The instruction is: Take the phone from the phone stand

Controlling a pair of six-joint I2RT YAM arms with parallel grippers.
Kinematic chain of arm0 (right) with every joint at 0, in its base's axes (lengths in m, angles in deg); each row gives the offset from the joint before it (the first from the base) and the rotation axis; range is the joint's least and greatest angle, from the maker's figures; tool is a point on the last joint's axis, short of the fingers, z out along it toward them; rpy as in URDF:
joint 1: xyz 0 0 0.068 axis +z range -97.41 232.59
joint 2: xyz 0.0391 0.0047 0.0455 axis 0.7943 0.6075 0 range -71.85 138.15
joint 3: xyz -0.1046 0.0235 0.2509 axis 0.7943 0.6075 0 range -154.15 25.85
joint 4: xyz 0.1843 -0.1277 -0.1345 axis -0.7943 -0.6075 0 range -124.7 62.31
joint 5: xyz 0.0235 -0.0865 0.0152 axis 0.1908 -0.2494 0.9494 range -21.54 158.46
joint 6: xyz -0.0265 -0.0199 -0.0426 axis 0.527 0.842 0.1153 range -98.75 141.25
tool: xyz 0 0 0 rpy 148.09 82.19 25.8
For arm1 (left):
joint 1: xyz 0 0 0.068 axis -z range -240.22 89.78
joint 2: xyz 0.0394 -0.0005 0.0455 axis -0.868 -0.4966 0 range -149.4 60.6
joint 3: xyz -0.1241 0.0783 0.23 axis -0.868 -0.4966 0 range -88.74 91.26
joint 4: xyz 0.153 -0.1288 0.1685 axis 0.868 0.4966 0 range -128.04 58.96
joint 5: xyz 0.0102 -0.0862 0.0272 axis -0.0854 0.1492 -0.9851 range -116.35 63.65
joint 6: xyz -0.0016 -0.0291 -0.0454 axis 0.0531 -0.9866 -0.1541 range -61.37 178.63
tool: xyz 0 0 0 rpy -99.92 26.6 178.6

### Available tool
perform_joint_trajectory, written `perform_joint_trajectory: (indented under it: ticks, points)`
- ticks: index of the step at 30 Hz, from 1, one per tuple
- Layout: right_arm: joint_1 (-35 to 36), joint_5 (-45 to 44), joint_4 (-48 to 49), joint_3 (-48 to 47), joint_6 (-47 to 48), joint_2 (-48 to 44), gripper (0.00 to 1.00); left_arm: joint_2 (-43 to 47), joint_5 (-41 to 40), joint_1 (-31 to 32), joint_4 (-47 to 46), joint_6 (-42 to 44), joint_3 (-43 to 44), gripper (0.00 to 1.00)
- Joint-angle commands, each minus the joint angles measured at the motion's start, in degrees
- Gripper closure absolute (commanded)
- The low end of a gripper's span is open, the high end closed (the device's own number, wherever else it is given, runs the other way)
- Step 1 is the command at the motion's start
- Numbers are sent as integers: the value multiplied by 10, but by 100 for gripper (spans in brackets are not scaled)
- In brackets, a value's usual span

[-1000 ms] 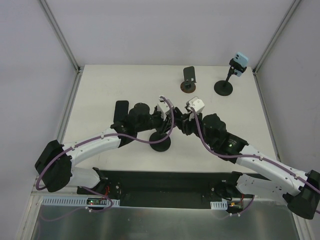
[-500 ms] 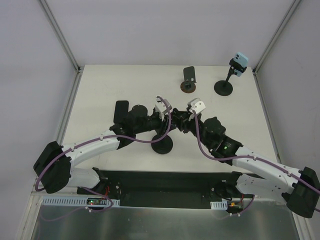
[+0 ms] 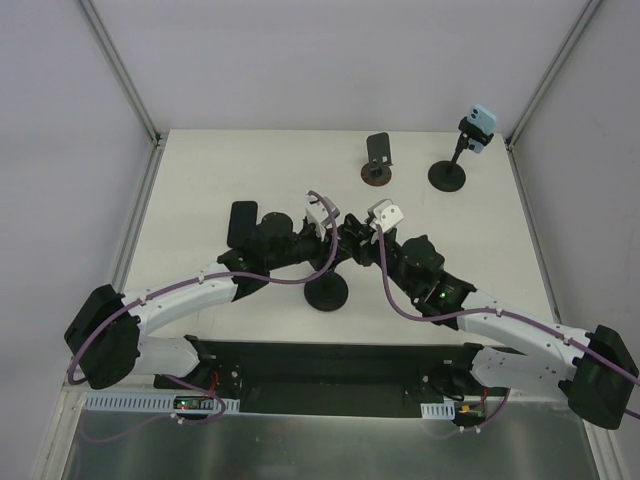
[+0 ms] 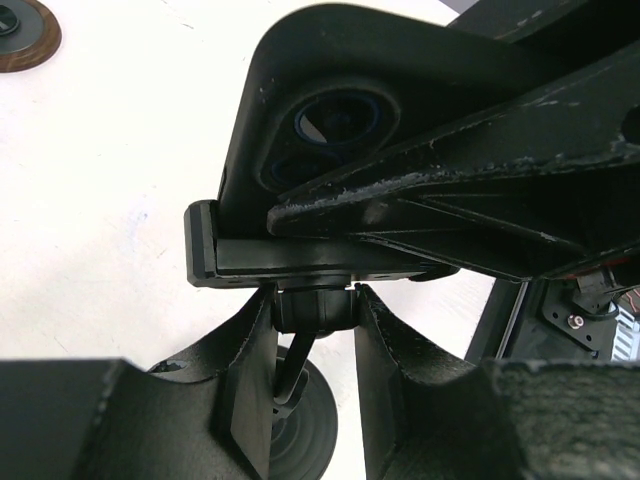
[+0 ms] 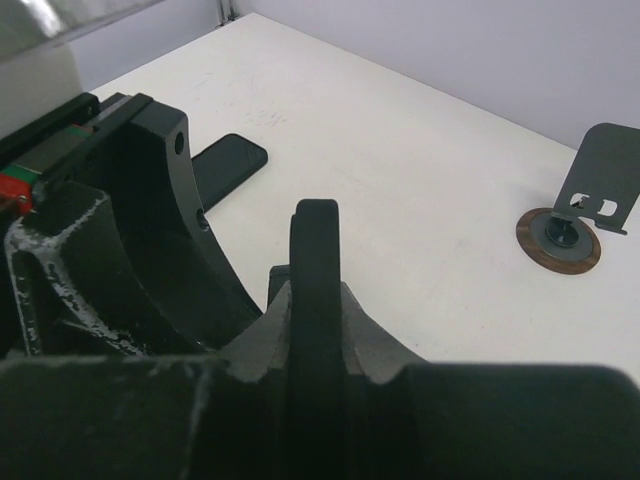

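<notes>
A black phone [image 4: 340,120] with two camera lenses sits against the cradle [image 4: 300,265] of a black phone stand whose round base [image 3: 327,292] rests on the white table. My left gripper [image 4: 313,310] is shut on the stand's ball joint just under the cradle; in the top view it [image 3: 333,240] is above the base. My right gripper [image 5: 316,300] is shut on the phone's edge [image 5: 316,240], seen edge-on between its fingers, and meets the left one in the top view [image 3: 356,240]. The phone itself is hidden under the grippers in the top view.
A second black phone [image 3: 242,222] lies flat on the table to the left. An empty stand with a brown base [image 3: 375,172] and a black stand holding a light-blue phone [image 3: 480,125] stand at the back. The table's walls rise left and right.
Both grippers have barely moved over the stand. More of the stand's round base shows below them.
</notes>
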Motion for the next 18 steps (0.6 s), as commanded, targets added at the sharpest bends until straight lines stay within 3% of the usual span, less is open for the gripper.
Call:
perform_joint_trajectory:
  ticks: [1, 11, 15, 18]
  points:
    - [1, -2, 22, -6, 8, -13, 99, 34, -56, 6, -11, -40, -2, 100]
    - [9, 42, -137, -63, 42, -41, 99, 47, -164, -94, 48, -92, -3, 100]
    - [29, 43, -188, -76, 51, -31, 99, 48, -160, -152, 43, -121, -11, 100]
    - [30, 37, -201, -75, 52, -41, 99, 49, -149, -155, 46, -109, -9, 100]
